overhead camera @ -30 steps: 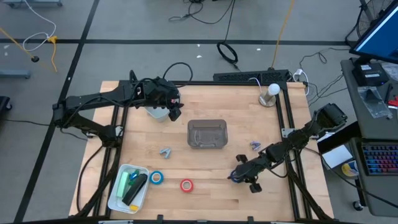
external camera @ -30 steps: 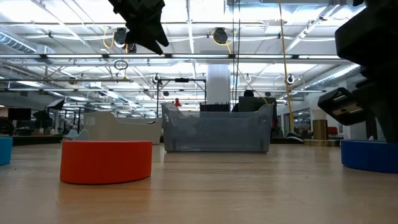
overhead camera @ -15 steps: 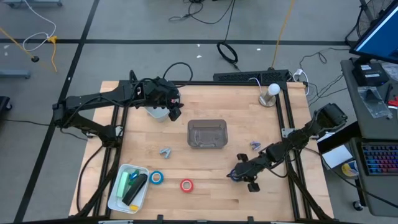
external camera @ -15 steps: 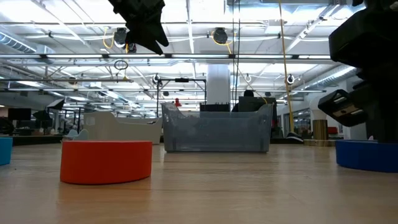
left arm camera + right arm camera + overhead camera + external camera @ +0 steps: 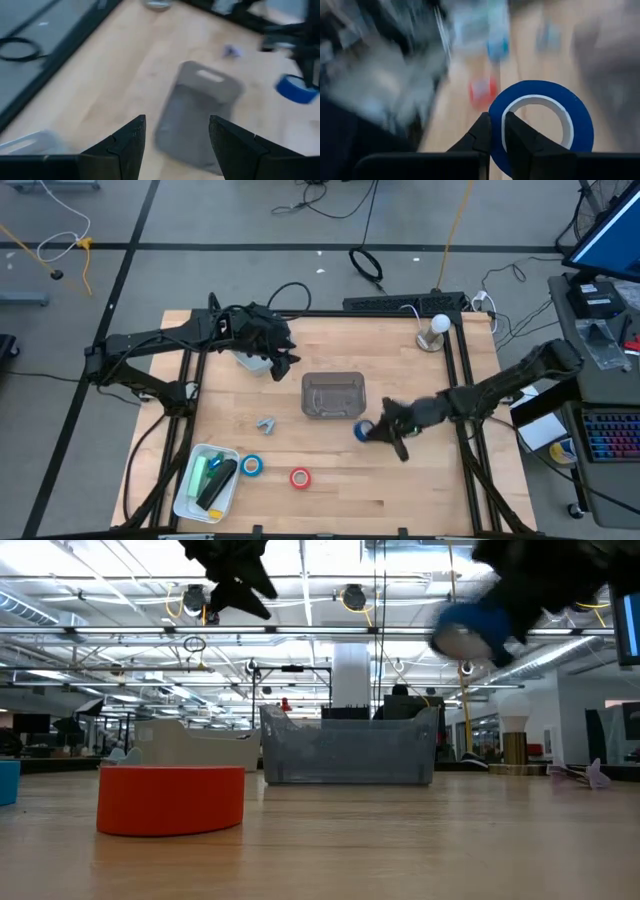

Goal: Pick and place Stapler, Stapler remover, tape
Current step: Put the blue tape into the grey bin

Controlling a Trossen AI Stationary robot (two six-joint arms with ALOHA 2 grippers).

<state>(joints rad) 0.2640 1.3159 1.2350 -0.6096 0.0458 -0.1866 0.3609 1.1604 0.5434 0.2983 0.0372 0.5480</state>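
Tape is the thing in play, but the biggest item is the wooden table (image 5: 320,480), with a clear gray bin (image 5: 333,395) near its middle serving as landmark. Toward the front-left corner from that bin sits a white tray (image 5: 190,485) holding a green item and a dark one, too small to identify. Behind and to the left of the bin hangs the left claw (image 5: 281,363), raised above the table with its fingers spread and nothing between them; its wrist view looks down on the bin. Just off the bin's front-right corner is the right claw (image 5: 385,431), lifted clear of the table and pressed together on the wall of a blue tape roll (image 5: 542,125), one finger inside the pale core and one outside. Two more rolls lie on the table in front of the bin and to its left: a red tape roll (image 5: 300,477) and, beside the tray, a second blue roll (image 5: 251,465). A small gray staple remover (image 5: 265,424) rests just left of the bin's front edge, and a small purple piece (image 5: 409,414) lies to the bin's right.
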